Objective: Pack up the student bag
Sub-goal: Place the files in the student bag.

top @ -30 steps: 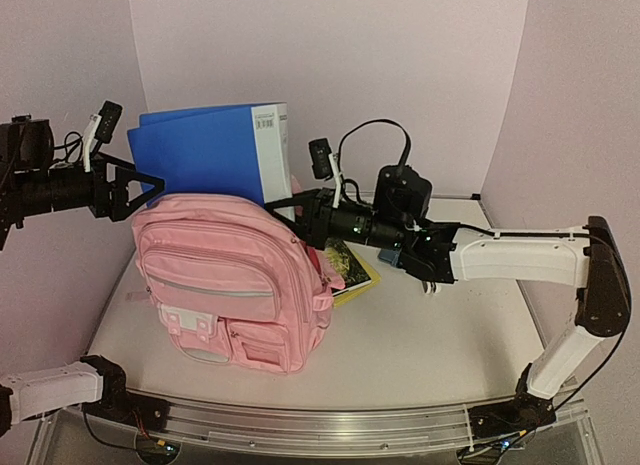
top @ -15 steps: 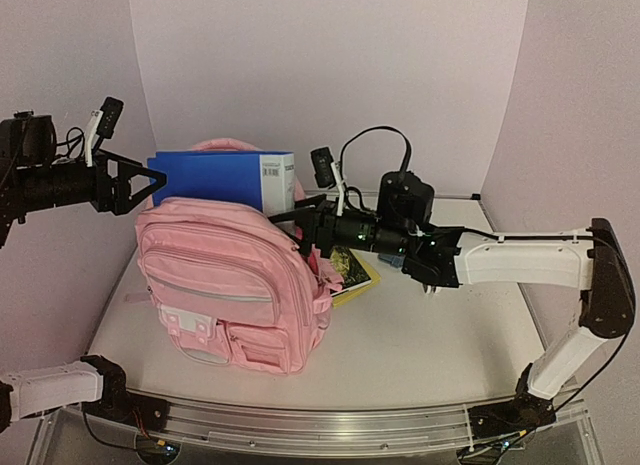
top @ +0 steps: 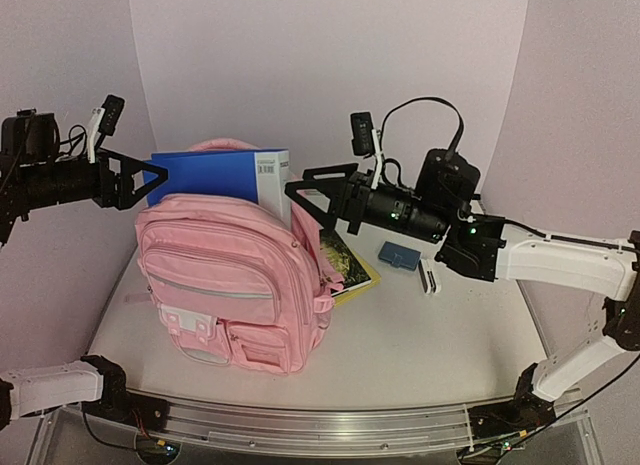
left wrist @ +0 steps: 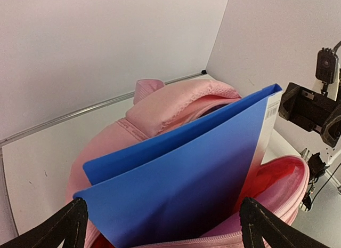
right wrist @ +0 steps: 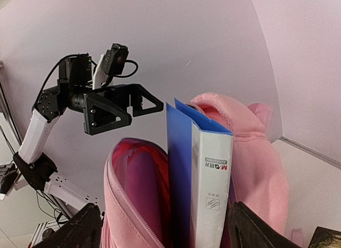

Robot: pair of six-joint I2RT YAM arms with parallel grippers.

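White table (top: pixel 430 335) bears the student bag (top: pixel 230 285) between left gripper (top: pixel 150 181) and right gripper (top: pixel 306 205), both spread.

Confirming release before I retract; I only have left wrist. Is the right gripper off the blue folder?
Observer: Yes. The right gripper is open, fingers spread either side of the blue folder at its spine, not clamping it.
Operator: Anything left to pack?
Observer: A yellow book lies on the table, tucked partly behind the right side of the student bag.
Operator: More?
Observer: A small blue case lies right of the book.
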